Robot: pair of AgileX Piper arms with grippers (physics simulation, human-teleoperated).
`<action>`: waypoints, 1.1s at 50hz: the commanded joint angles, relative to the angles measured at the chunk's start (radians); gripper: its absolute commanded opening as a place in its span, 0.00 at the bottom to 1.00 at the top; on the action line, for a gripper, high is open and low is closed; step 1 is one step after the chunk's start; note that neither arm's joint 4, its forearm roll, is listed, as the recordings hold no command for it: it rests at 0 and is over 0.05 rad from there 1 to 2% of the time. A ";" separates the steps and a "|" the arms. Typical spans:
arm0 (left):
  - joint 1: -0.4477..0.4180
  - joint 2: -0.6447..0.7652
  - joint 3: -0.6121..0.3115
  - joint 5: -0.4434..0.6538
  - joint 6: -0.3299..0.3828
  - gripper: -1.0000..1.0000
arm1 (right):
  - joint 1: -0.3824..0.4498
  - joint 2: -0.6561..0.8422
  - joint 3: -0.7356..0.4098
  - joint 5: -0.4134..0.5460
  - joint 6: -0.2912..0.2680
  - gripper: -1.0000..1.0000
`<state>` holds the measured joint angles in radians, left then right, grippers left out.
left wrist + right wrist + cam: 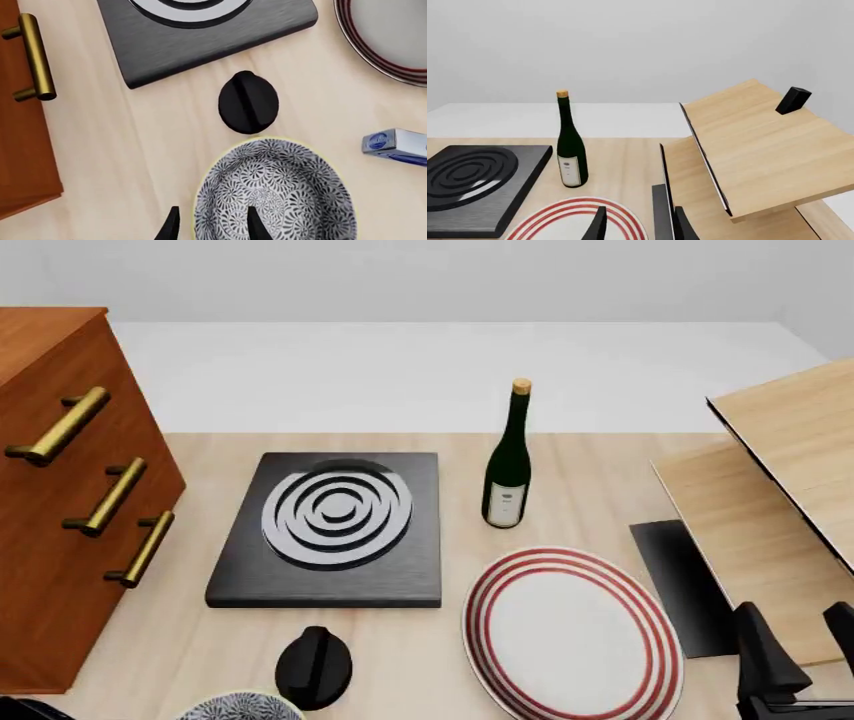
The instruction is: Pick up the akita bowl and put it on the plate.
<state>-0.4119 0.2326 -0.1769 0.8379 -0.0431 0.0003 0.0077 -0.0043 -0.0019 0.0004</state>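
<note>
The akita bowl [277,192], blue-and-white floral inside with a cream rim, stands on the wooden table just near of a black knob [248,102]. In the front view only a sliver of the bowl [240,708] shows at the bottom edge. My left gripper [213,227] is open above the bowl's rim, one finger over the inside and the other outside it. The plate [497,585], white with red rings, lies to the bowl's right, and shows too in the left wrist view [393,35] and the right wrist view [577,220]. My right gripper [801,650] hangs open at the plate's right, holding nothing.
A black slab [334,530] with grey-white rings lies behind the knob [314,668]. A dark wine bottle [507,465] stands behind the plate. A wooden drawer cabinet [67,490] flanks the left, a tilted wooden rack [774,500] the right. A small blue-white object [397,146] lies beside the bowl.
</note>
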 commanded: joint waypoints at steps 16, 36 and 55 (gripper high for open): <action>0.022 0.066 0.101 -0.137 -0.021 1.00 | 0.000 0.000 0.000 0.000 0.000 1.00; 0.025 0.123 0.143 -0.206 -0.028 1.00 | 0.000 0.000 0.000 0.000 0.000 1.00; 0.028 0.175 0.172 -0.265 -0.028 1.00 | 0.000 0.000 0.000 0.000 0.000 1.00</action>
<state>-0.3860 0.3790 -0.0187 0.6042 -0.0715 0.0003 0.0077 -0.0043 -0.0019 0.0005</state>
